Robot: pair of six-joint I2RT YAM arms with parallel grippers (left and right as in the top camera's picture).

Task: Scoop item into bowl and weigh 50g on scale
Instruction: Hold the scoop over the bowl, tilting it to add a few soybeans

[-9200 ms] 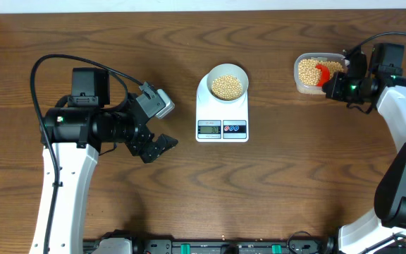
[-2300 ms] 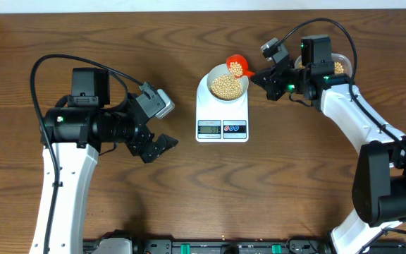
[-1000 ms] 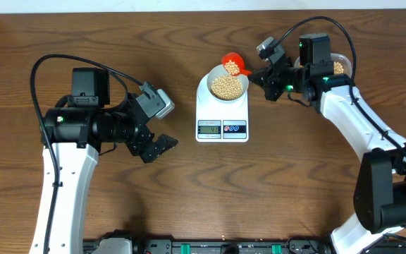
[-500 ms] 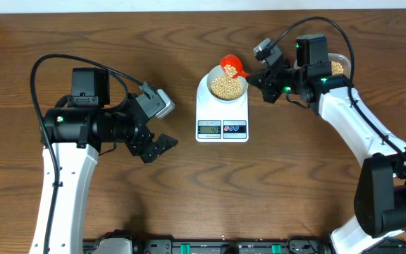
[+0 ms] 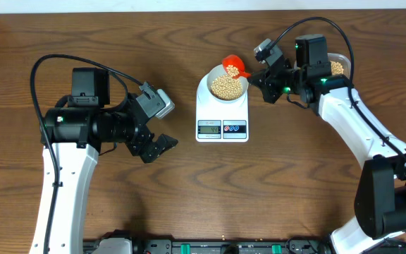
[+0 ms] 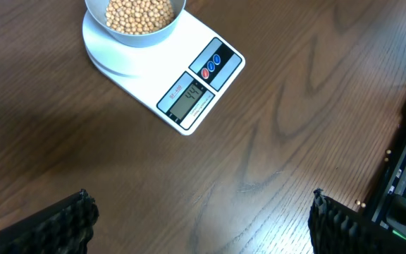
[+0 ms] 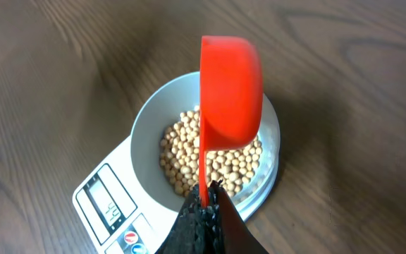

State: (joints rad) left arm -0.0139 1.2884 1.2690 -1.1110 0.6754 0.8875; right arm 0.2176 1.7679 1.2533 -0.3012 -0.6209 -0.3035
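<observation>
The pale blue-grey bowl (image 5: 240, 73) stands on the white scale (image 5: 222, 113), well filled with tan beans (image 5: 227, 87). My right gripper (image 5: 257, 73) is shut on the thin handle of a red scoop (image 5: 233, 67). The scoop hangs tipped on its side over the bowl's far rim. In the right wrist view the scoop's back (image 7: 231, 92) faces me above the beans (image 7: 185, 159) and the bowl (image 7: 143, 137), so its inside is hidden; my gripper (image 7: 207, 201) pinches the handle. My left gripper (image 5: 162, 144) is open over bare wood left of the scale (image 6: 189, 67), with the bowl (image 6: 138, 41) beyond.
A clear plastic tub (image 5: 337, 65) of beans sits at the back right, mostly hidden behind my right arm. The scale's display (image 6: 187, 99) is lit with digits, and three round buttons (image 6: 211, 65) sit beside it. Equipment lines the table's front edge (image 5: 210, 247).
The right gripper has carried the red scoop left from the tub of beans and tipped it over the bowl's rim. The left arm has not moved.
</observation>
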